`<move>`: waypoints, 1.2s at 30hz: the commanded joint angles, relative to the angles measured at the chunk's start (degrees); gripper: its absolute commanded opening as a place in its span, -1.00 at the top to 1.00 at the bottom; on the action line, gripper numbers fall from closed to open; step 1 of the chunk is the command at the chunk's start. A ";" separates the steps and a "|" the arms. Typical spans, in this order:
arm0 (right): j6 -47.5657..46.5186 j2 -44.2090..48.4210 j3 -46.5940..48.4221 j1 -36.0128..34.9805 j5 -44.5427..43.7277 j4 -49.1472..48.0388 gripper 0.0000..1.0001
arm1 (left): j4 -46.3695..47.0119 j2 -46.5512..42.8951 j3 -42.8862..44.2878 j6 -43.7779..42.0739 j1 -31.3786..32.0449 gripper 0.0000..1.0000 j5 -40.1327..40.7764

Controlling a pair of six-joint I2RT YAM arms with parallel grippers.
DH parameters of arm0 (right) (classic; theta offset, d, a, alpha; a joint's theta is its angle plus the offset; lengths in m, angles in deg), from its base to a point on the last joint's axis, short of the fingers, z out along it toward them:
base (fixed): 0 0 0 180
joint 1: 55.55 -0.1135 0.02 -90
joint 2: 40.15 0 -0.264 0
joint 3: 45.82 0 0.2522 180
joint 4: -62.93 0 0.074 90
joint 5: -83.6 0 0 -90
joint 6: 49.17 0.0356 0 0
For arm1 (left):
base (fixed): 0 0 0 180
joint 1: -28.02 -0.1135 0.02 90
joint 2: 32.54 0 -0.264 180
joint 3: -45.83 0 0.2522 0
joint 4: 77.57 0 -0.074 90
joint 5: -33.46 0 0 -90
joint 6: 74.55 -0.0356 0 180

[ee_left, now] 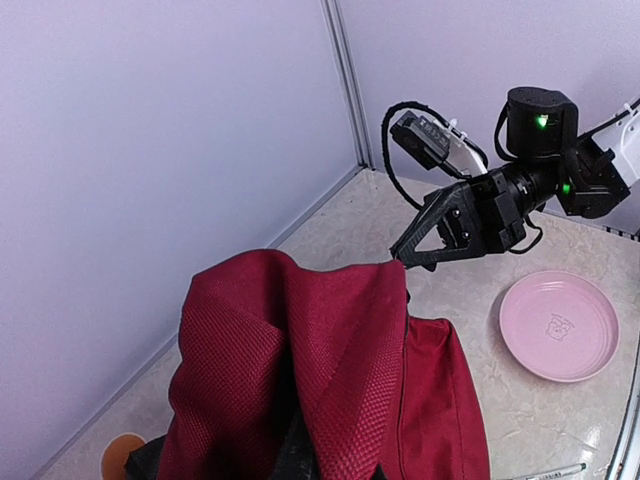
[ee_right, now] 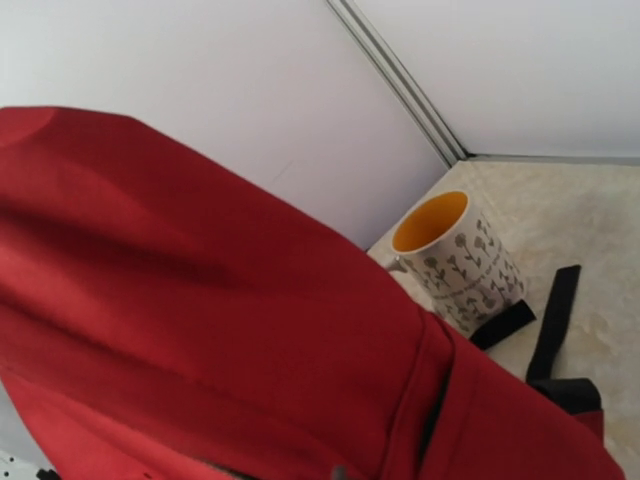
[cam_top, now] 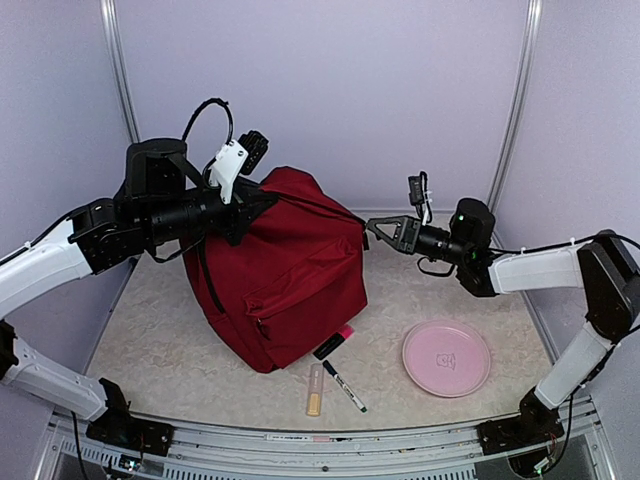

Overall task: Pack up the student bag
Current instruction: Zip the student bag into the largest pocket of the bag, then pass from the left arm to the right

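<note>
The student bag (cam_top: 290, 270), dark red with black zippers, stands upright in the middle of the table. My left gripper (cam_top: 250, 206) is shut on the fabric at the bag's top left and holds it up; in the left wrist view the red cloth (ee_left: 330, 350) drapes over the fingers and hides them. My right gripper (cam_top: 370, 226) is at the bag's upper right edge, its fingers closed to a point on the fabric rim, as the left wrist view also shows (ee_left: 402, 260). In the right wrist view the bag (ee_right: 200, 330) fills the left and lower part of the frame and hides the fingers.
A pink plate (cam_top: 446, 358) lies front right. A pink highlighter (cam_top: 334, 343), a marker pen (cam_top: 345, 387) and a yellow tube (cam_top: 315, 390) lie in front of the bag. A flowered mug (ee_right: 455, 260) with an orange inside and black straps (ee_right: 553, 325) are behind the bag.
</note>
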 commanded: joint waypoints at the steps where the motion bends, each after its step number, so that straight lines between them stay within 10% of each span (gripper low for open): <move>1: 0.71 -4.48 -4.41 6.08 -14.01 9.37 1.00 | 10.89 -5.93 5.75 0.42 -1.28 1.00 3.46; 3: -2.07 -2.75 -3.32 6.04 -12.48 11.68 1.00 | 10.67 -5.20 5.61 1.95 -1.21 1.00 4.05; 6: -8.25 2.20 -0.10 5.36 -13.10 19.87 0.23 | 13.23 -5.43 3.35 5.91 -0.34 1.00 6.26; 13: -24.28 16.83 2.59 -4.11 -23.97 34.36 -0.83 | 19.86 -5.26 -1.24 6.12 4.46 1.00 11.03; 26: -28.56 10.12 5.62 -22.59 -26.26 27.47 -1.00 | 20.23 -0.97 -0.12 4.02 6.95 1.00 9.09; 30: -28.24 6.87 9.25 -22.51 -26.42 27.02 -0.40 | 17.18 -1.97 1.23 6.08 6.96 1.00 4.21; 34: -27.97 5.98 10.73 -22.03 -25.80 25.85 0.98 | 14.93 -3.52 1.27 8.33 7.07 1.00 0.78; 36: -27.63 5.69 11.74 -20.85 -24.34 26.32 1.00 | 13.56 -3.94 1.02 8.92 7.11 1.00 0.53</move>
